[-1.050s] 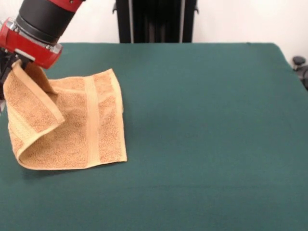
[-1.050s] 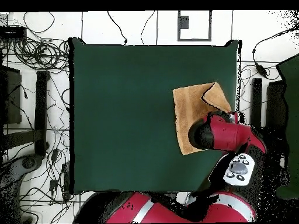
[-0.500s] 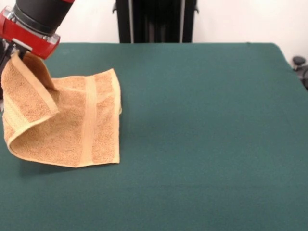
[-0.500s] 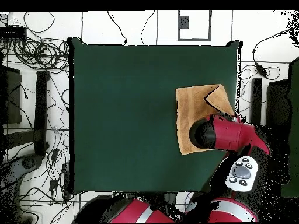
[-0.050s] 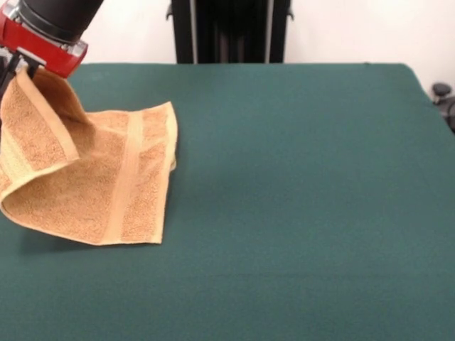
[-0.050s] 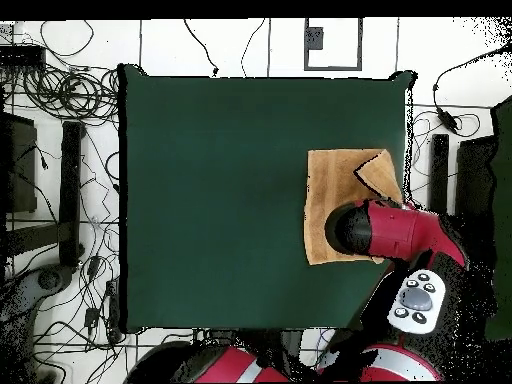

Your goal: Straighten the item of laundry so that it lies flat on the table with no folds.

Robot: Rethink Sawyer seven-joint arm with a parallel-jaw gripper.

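The item of laundry [image 5: 106, 185] is a tan-orange terry towel lying at the left side of the table [image 5: 298, 177]. One corner is lifted and folded back over the rest, and it hangs from my gripper [image 5: 17, 71] at the picture's upper left. The gripper is shut on that corner, above the table's left edge. A flat woven band runs down the towel's right part. In the overhead view the towel [image 6: 335, 185] lies near the right edge of the table [image 6: 210, 190], its raised corner [image 6: 380, 172] beside the red arm [image 6: 385, 230], which hides the gripper.
The towel's left part reaches the table's left edge in the front view. A black stand [image 5: 227, 32] rises behind the table's far edge. Cables [image 6: 60, 95] lie on the floor around the table in the overhead view.
The gripper has moved slightly up with the corner. The towel has slid left, and the fold has opened wider.
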